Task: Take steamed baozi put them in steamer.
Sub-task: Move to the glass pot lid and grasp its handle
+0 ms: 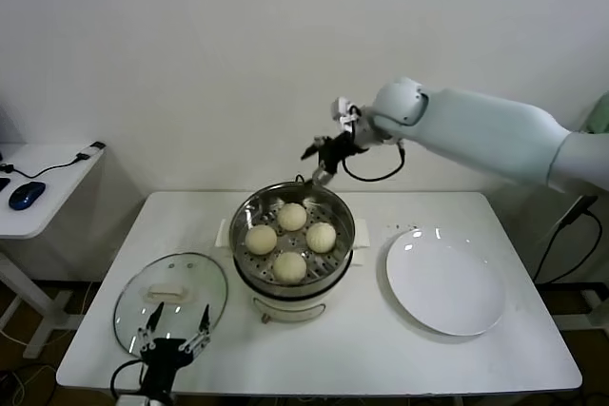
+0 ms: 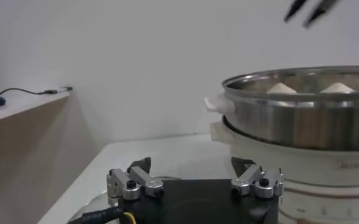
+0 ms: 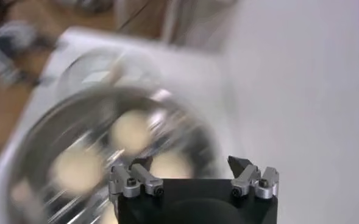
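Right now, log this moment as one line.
baozi: four in steamer | plate: bare | right gripper: open, above steamer | left gripper: open, over lid

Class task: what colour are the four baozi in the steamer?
Pale cream-white baozi, seen best in the head view, on the steamer's tray.

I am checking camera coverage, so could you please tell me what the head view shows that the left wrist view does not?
Only the head view shows the white plate and all four steamed baozi in the steamer. Only the left wrist view shows the steamer's white base from the side. Both share the steamer, the open left pincer and the open right pincer above the steamer's far rim.
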